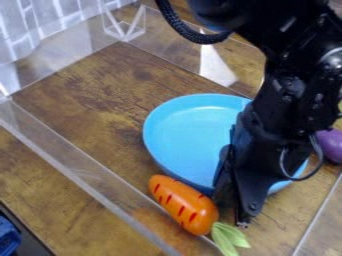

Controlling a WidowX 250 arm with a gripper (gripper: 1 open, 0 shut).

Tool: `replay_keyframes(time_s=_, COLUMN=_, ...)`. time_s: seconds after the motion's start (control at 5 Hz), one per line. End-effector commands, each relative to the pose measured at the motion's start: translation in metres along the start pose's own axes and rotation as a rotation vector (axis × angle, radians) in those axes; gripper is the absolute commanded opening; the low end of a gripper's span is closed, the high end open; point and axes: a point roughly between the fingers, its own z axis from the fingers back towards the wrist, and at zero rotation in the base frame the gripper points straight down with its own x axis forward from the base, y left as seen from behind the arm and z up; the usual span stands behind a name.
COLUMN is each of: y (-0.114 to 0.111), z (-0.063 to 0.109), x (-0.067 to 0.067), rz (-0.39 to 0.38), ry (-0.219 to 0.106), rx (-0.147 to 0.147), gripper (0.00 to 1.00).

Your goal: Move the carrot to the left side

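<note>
Orange and striped, the carrot (182, 204) lay on the wooden counter (80, 140) at the blue plate's (201, 135) six o'clock, long axis running ten-to-four, green top nearest the gripper (242, 212), whose opening could not be told.

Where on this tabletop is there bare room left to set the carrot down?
Bare wood stretches left of the blue plate, between the clear front wall and the back of the table. The near right corner is crowded: carrot, plate edge and the tool sit close together, with a purple toy at the right edge.
</note>
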Motion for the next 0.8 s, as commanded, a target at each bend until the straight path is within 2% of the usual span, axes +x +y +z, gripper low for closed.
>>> replay_keyframes(time_s=0.0, y=0.003, z=-0.004, x=-0.004, rz=-0.013, ry=-0.006, rx=0.006, gripper=0.0)
replay_keyframes(time_s=0.4, y=0.006, z=-0.013, x=0.009, rz=0.133, ry=0.014, rx=-0.016, gripper=0.0)
replay_keyframes(time_s=0.6, y=0.013, z=-0.007, x=-0.005, rz=0.172, ry=0.025, rx=-0.014, gripper=0.0)
